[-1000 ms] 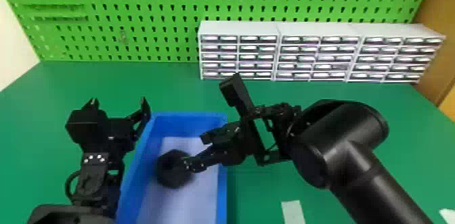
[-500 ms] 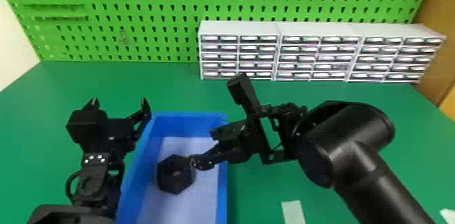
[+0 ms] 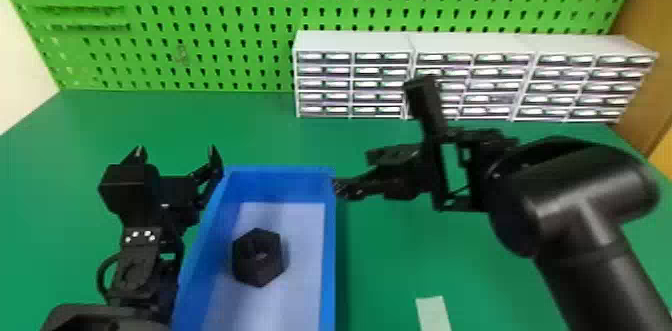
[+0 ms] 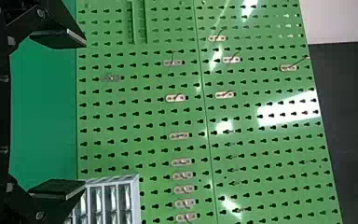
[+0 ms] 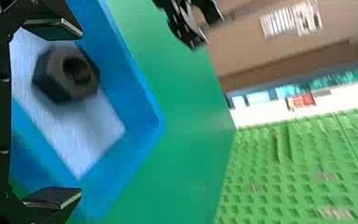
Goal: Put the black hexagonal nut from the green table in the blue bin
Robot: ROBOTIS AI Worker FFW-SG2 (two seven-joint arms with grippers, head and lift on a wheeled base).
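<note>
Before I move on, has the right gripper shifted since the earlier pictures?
Yes. In the head view, the right gripper has moved to the right, from over the blue bin near the nut to the bin's right wall.

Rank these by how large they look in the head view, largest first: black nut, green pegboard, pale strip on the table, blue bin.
1. green pegboard
2. blue bin
3. black nut
4. pale strip, as far as it shows
</note>
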